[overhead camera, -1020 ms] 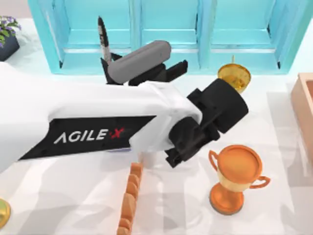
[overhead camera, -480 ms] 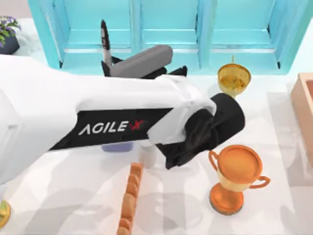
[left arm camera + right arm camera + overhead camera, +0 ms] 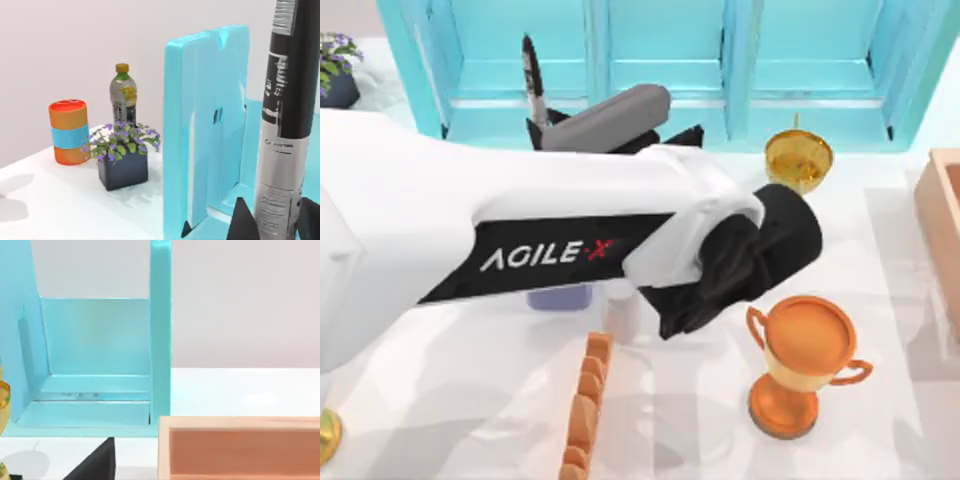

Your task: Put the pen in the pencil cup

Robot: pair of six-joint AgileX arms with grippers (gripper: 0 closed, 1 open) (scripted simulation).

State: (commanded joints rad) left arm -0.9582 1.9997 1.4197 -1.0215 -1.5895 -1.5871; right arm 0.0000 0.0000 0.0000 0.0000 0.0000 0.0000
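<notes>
The black and silver pen [image 3: 531,72] stands upright in my left gripper [image 3: 537,124], which is shut on its lower end in front of the turquoise shelf. In the left wrist view the pen [image 3: 283,115] rises close to the camera from between the two dark fingertips [image 3: 242,223]. The periwinkle pencil cup [image 3: 560,297] sits on the table below my left arm, mostly covered by the white link. It lies nearer the table's front than the held pen. A dark part of my right gripper [image 3: 95,466] shows at the right wrist view's lower edge.
A turquoise shelf unit [image 3: 660,60] spans the back. A pale cylinder [image 3: 620,315] and a row of bread [image 3: 582,400] lie beside the cup. A bronze trophy [image 3: 802,360], a gold cup [image 3: 798,158], a wooden box [image 3: 942,220] and a flower pot [image 3: 335,75] also stand here.
My left arm's white link has swung up and right across the view, uncovering part of the pencil cup. The pen has stayed almost in place, still upright in the grip.
</notes>
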